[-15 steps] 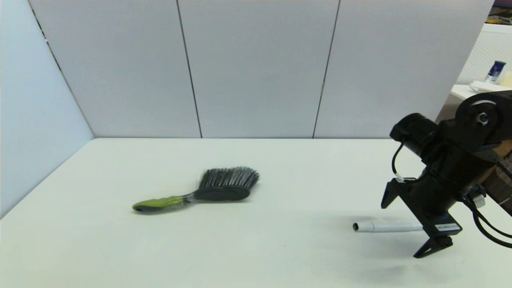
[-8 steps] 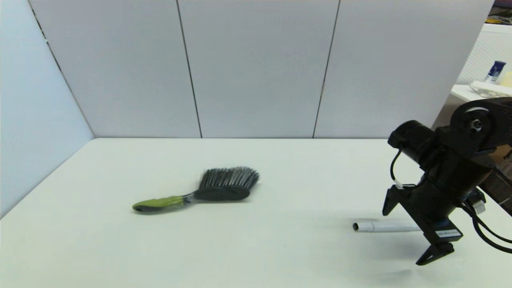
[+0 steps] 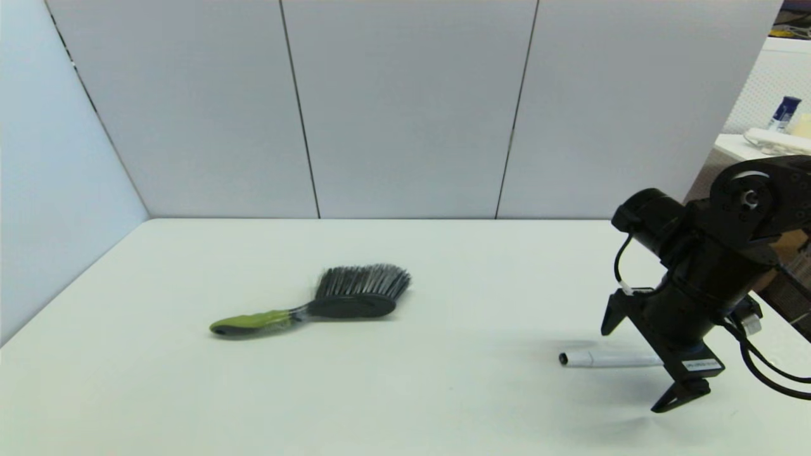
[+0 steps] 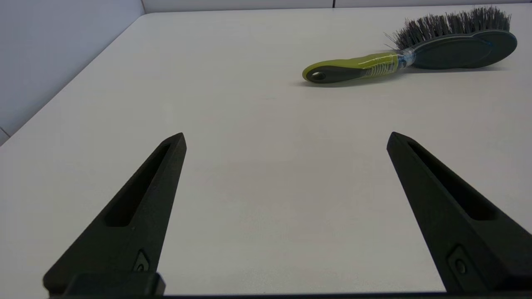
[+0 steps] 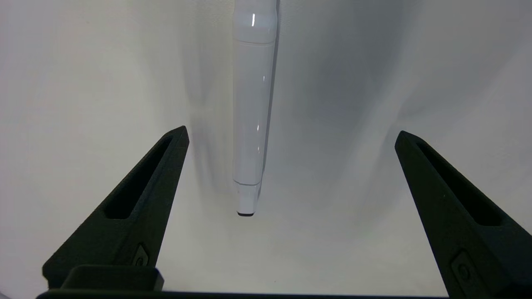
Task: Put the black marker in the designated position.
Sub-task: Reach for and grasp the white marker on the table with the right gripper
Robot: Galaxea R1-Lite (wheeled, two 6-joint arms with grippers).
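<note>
Right gripper point(image 3: 640, 358) is hanging low over the table point(image 3: 443, 411) at about 4 o'clock, fingers point(image 5: 137, 199) spread wide, straddling the near end of the black marker point(image 3: 608, 360) without touching it. The marker is lying flat, pointing toward 9 o'clock. Left gripper point(image 4: 286, 137), fingers also apart, is idling near the table's left side. Brush point(image 3: 317, 307) is lying well apart near centre, handle toward 9 o'clock. Grey wall panels point(image 3: 405, 107) are standing at 12 o'clock.

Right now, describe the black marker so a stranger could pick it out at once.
On the white table, look to the robot's right, under the open right gripper. The black marker lies flat there: a slim white barrel with small black tips, unlike the green-handled brush farther left.
</note>
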